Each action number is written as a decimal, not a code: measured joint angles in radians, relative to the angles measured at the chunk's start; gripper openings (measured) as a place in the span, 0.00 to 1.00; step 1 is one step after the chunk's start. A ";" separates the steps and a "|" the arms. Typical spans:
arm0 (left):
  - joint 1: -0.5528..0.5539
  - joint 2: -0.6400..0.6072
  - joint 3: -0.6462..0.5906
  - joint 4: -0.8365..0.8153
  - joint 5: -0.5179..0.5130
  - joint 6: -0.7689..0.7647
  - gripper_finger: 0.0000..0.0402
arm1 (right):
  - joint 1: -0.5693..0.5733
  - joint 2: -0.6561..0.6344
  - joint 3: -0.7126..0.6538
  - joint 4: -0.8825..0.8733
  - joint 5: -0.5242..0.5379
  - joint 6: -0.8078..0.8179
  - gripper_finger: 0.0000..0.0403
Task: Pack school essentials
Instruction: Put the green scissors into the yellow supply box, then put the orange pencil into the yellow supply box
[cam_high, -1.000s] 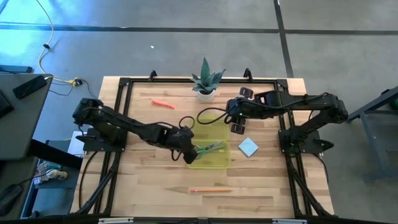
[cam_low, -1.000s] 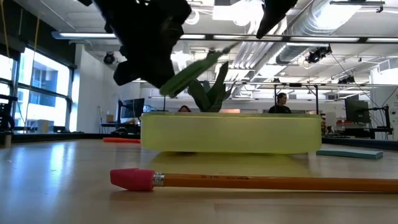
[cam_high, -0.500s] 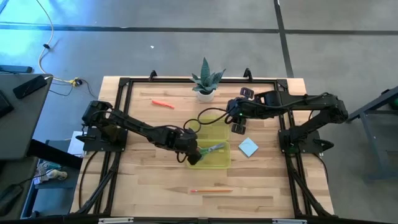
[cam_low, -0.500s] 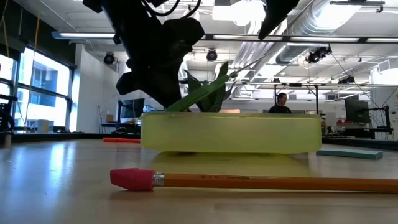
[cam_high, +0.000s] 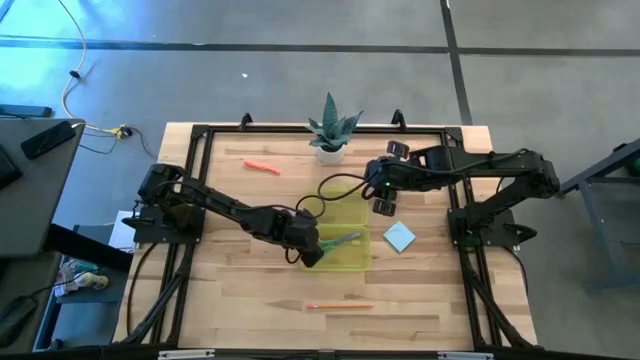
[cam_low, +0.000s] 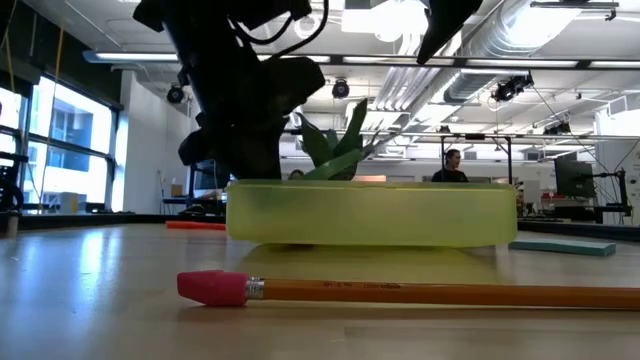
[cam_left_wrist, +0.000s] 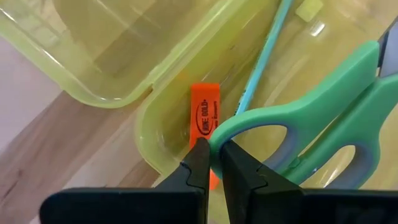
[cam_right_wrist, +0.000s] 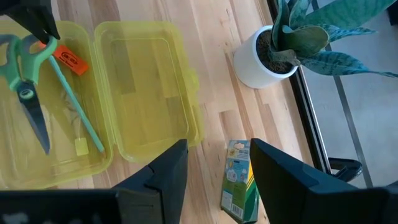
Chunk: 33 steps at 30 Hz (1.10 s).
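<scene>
Lower now than a second ago: left claw (cam_left_wrist: 210, 163) clenched on scissors (cam_left_wrist: 323, 121) inside yellow box (cam_high: 352, 262). Right claw (cam_right_wrist: 214, 163) released, waiting. Risk: blades snagging box wall on release.

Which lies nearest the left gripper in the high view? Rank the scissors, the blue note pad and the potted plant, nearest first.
Measured from the left gripper:
1. Scissors, held in its jaws over the yellow box.
2. Blue note pad, right of the box.
3. Potted plant, at the far edge.
</scene>
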 joint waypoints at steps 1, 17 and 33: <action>0.000 0.005 0.000 0.003 -0.003 0.002 0.04 | 0.000 0.000 0.000 -0.001 0.000 0.001 0.41; 0.007 0.003 0.000 0.008 0.004 0.066 0.24 | 0.001 0.000 0.000 -0.028 -0.004 0.026 0.41; -0.006 -0.118 0.034 -0.216 -0.040 0.272 0.19 | 0.064 0.000 -0.100 -0.048 -0.124 0.077 0.41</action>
